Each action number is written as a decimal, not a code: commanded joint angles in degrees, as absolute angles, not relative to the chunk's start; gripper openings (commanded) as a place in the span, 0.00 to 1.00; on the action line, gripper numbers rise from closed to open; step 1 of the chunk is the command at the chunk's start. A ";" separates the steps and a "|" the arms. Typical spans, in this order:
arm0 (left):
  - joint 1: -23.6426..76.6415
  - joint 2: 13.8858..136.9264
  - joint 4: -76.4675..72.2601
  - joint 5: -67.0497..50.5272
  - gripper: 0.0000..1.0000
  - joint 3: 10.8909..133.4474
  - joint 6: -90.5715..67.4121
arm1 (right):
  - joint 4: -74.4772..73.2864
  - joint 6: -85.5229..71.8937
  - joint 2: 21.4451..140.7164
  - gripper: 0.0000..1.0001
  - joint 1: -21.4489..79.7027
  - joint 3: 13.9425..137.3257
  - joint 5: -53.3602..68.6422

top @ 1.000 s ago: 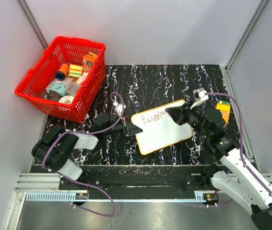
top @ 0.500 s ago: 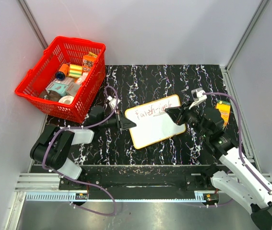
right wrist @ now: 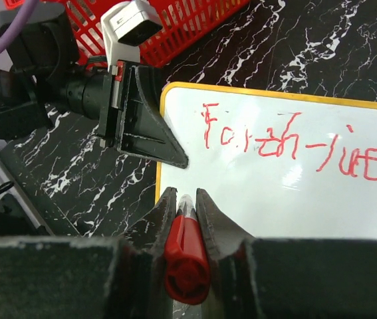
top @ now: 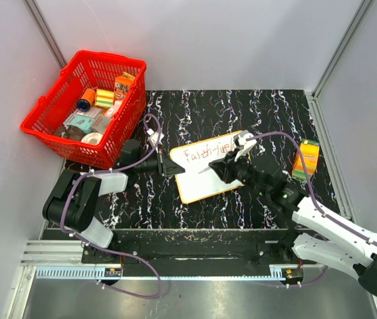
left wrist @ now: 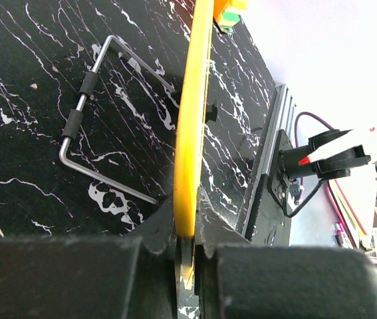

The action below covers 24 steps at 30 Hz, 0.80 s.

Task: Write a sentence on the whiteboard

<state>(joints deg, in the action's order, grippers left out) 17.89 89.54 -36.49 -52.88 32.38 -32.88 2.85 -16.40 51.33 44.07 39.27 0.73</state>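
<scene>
The whiteboard (top: 216, 174) is held up above the black marbled table, white with an orange-yellow rim. One line of the sentence (top: 208, 152) in thin red lettering runs along its far edge and also shows in the right wrist view (right wrist: 288, 143). My left gripper (top: 173, 164) is shut on the board's left rim (left wrist: 191, 119), seen edge-on in the left wrist view, the jaws (left wrist: 187, 219) pinching it. My right gripper (top: 217, 169) is shut on a red marker (right wrist: 187, 256). The marker's tip points at the board's near left part (right wrist: 195, 186), below the lettering. I cannot tell whether the tip touches.
A red basket (top: 42, 123) with several small items stands at the far left. An orange crayon box (top: 306, 158) lies at the right. A bent metal rod (left wrist: 102, 113) is behind the board. Grey walls enclose the table.
The whiteboard and my left gripper have shifted left and slightly away. My right gripper has moved left from the board's right end to its middle.
</scene>
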 commanded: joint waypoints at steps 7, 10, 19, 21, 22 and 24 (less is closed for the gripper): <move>15.82 92.28 -29.71 -48.16 0.00 33.84 -22.67 | 18.80 -8.97 54.93 0.00 55.98 36.83 -24.23; 15.56 92.90 -29.44 -49.04 0.00 34.19 -22.59 | 22.05 -6.86 57.30 0.00 59.14 36.30 -28.46; 15.12 92.81 -28.74 -49.30 0.00 34.10 -21.88 | 26.36 -5.62 62.22 0.00 61.87 35.77 -32.08; 15.12 92.81 -28.74 -49.39 0.00 34.10 -21.88 | 26.89 -5.89 62.93 0.00 61.96 35.77 -32.52; 15.12 92.81 -28.74 -49.57 0.00 34.10 -21.88 | 27.07 -6.06 63.19 0.00 61.96 35.68 -32.78; 15.12 92.99 -28.74 -49.83 0.00 34.19 -21.80 | 27.60 -6.24 63.98 0.00 62.05 35.86 -33.13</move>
